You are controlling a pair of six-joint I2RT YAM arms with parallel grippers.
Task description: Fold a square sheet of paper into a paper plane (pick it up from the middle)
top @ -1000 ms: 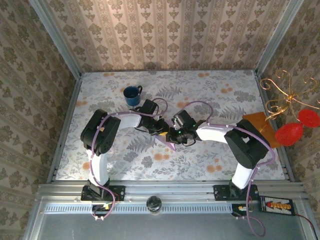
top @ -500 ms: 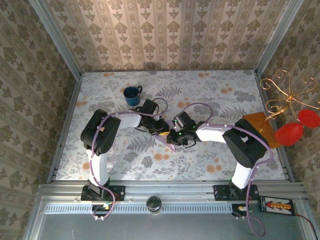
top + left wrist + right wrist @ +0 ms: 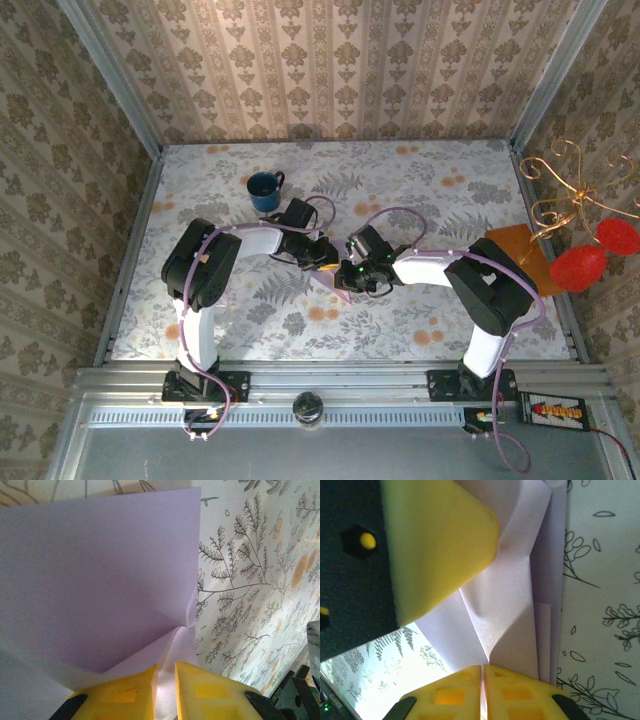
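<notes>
The sheet of paper [image 3: 336,285] sits near the middle of the table [image 3: 420,335], where the two wrists meet. It is to the near right of the blue mug [image 3: 265,190] and well left of the orange-brown rectangle [image 3: 518,256]. From above, only a small lilac wedge shows beneath the arms, its tip pointing toward the near edge and a little to the right. The arms cover the rest, so the long axis of the whole piece cannot be told.

The left gripper [image 3: 166,680] has its jaws narrow, with only a slim gap between the yellow fingers [image 3: 117,695]. A pale flap of the paper runs down into that gap, but the jaws are not clamped on it. Beyond the fingers the sheet spreads as one broad flat lilac panel, and a crease runs from its right edge down toward the jaws.

The right gripper [image 3: 483,680] has its jaws almost touching. They pinch the paper at a spot where several creases come together, with layered edges stacked along the right side of the fold. In the right wrist view, one yellow finger of the left gripper lies across the paper at the upper left.
</notes>
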